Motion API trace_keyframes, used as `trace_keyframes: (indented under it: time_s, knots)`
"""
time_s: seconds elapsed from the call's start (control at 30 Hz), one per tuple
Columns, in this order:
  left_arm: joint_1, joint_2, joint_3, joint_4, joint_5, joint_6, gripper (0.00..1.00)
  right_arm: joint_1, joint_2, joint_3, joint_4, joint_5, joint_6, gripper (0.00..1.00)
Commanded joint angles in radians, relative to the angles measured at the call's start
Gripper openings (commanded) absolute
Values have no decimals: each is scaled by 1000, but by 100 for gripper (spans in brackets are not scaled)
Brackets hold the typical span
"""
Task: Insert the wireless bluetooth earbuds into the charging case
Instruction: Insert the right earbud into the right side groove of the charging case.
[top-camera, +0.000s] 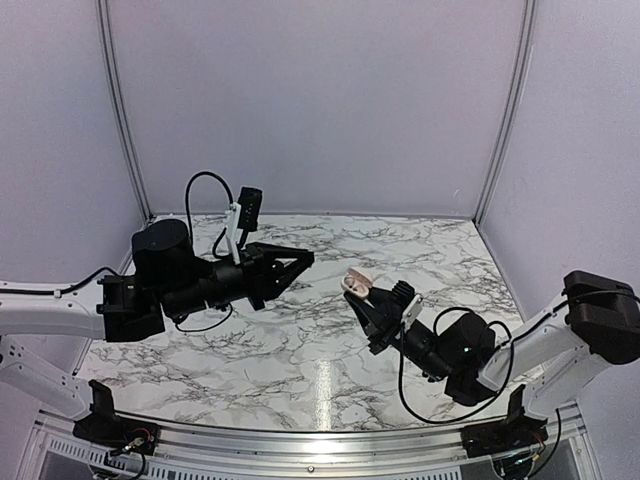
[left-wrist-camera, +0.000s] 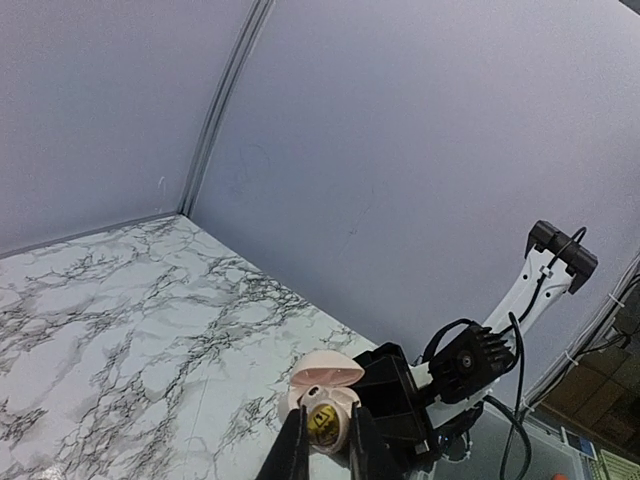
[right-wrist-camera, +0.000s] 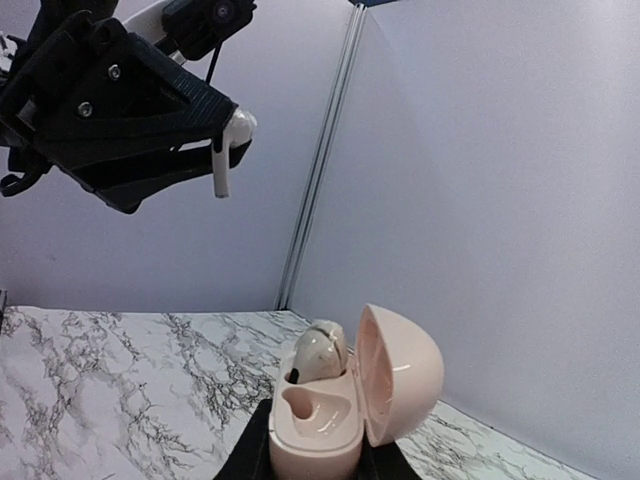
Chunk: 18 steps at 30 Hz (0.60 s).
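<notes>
Left gripper (top-camera: 300, 262) is pinched together on one earbud (right-wrist-camera: 223, 168). The bud is white, its head nipped between the fingertips, its stem hanging straight down and free. The jaws are nearly touching, with only the bud's head between them. The gripper hangs in the air, clear of the table (top-camera: 300, 350). In the right wrist view it sits at about 10 o'clock from the charging case (right-wrist-camera: 310, 445), well apart. In the top view it is at 9 o'clock of the case, near but not touching.

Right gripper (top-camera: 362, 292) is clamped on the charging case, a finger on each side of the lower shell. The case is off the marble and upright. It is pale pink, and its lid (right-wrist-camera: 400, 375) is swung open and stands up on the 3 o'clock side. The second earbud (right-wrist-camera: 320, 352) sits in the far socket, pale grey-white, its head poking above the rim. The near socket (right-wrist-camera: 305, 403) is bare.

In the left wrist view two dark fingers (left-wrist-camera: 292, 448) sit close together at 6 o'clock. Between them is a small round yellow-and-dark thing, probably the bud's head end-on, too blurred to be sure. The open case is just beyond the fingertips at 12 o'clock, and the right gripper's black body is behind it at 2 o'clock.

In the top view the case is a little to the 3 o'clock side of the table's middle.
</notes>
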<state>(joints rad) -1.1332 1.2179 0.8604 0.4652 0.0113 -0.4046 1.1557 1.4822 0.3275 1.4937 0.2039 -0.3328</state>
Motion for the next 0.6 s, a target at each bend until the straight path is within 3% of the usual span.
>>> trace_keyframes:
  time_s: [0.0,0.27,0.57]
  knots:
    - [-17,57,23,163,27,-40,14,16,60,92,114,111,-18,0]
    - [-19,98,27,221,15,-50,14,16,86,204,-31,152,72,0]
    - [-19,148,46,247,-44,-82,14,42,130,261,-55,221,58,0]
